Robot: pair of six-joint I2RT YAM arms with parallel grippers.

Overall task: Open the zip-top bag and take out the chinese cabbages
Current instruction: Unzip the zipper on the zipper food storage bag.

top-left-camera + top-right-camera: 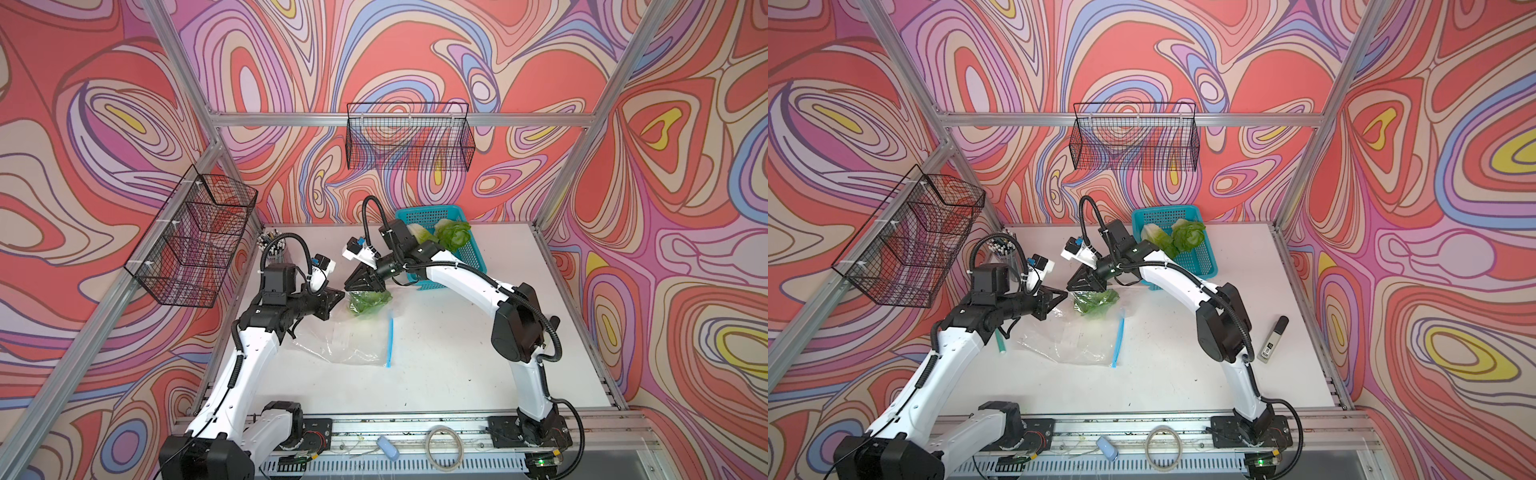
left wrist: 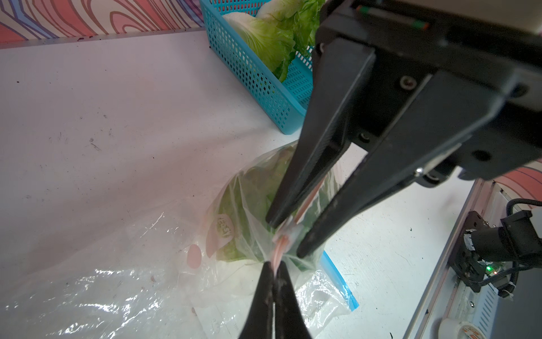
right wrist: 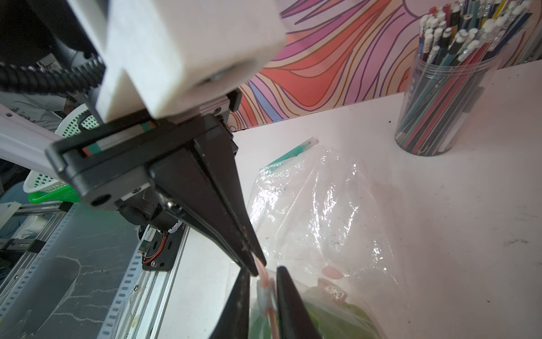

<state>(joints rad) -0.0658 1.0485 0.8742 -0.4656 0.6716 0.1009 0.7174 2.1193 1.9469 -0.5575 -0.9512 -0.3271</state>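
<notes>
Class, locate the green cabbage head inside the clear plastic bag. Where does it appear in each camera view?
Top view: green cabbage head, mid-table, beside the right gripper.
Top view: cabbage head, same place.
Left wrist: cabbage head, behind the right gripper's fingers.
Right wrist: cabbage head, beside that gripper's fingers.
Shared landmark: clear zip-top bag.

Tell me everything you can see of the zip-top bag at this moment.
The zip-top bag is clear, crinkled film lying slack on the white table between the arms, its pink zip strip along one edge. One green cabbage shows through the film at the far end, near the zip. The pink zip strip by the cabbage is raised: the left hand is shut on it, and the right hand straddles it, jaws narrowly apart.
</notes>
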